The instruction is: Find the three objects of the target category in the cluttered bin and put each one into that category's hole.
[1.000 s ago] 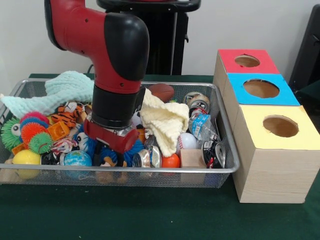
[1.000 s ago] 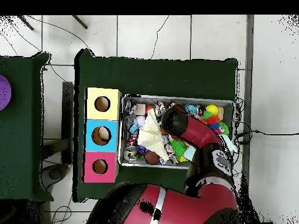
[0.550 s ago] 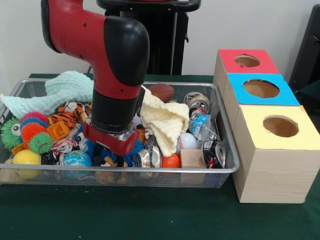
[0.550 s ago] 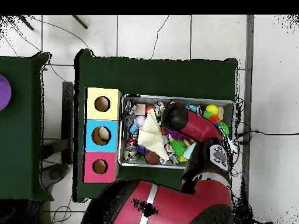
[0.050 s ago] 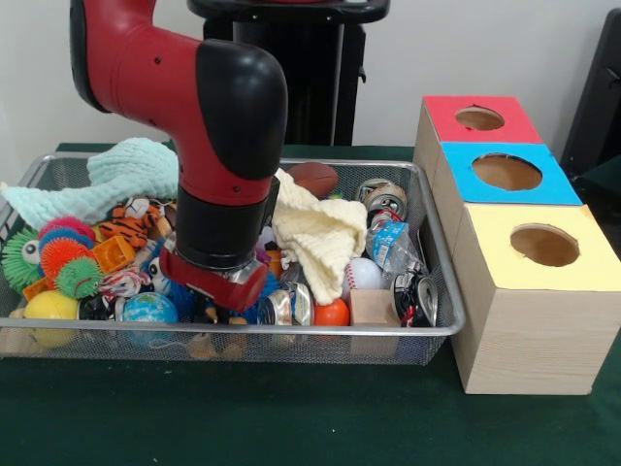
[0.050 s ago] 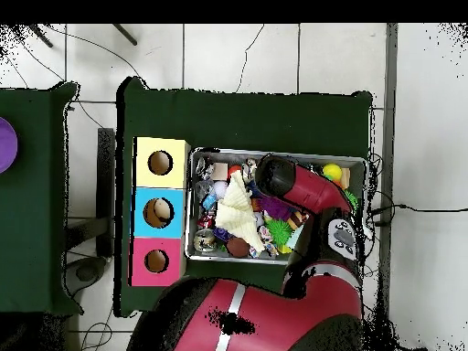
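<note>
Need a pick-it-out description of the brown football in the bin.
Start at the wire bin and go to its back rim, between the red arm and the boxes. The football lies there behind the cream cloth: dark brown and oval, unlike the round balls nearby.

The front view sits close, above the table and angled down, filling its frame with the wire bin [image 5: 441,320] and the three boxes [image 5: 529,282] at right. The overhead view looks straight down from high up, showing the same bin [image 6: 279,152] and boxes [image 6: 140,212] small at centre, amid floor tiles.
</note>
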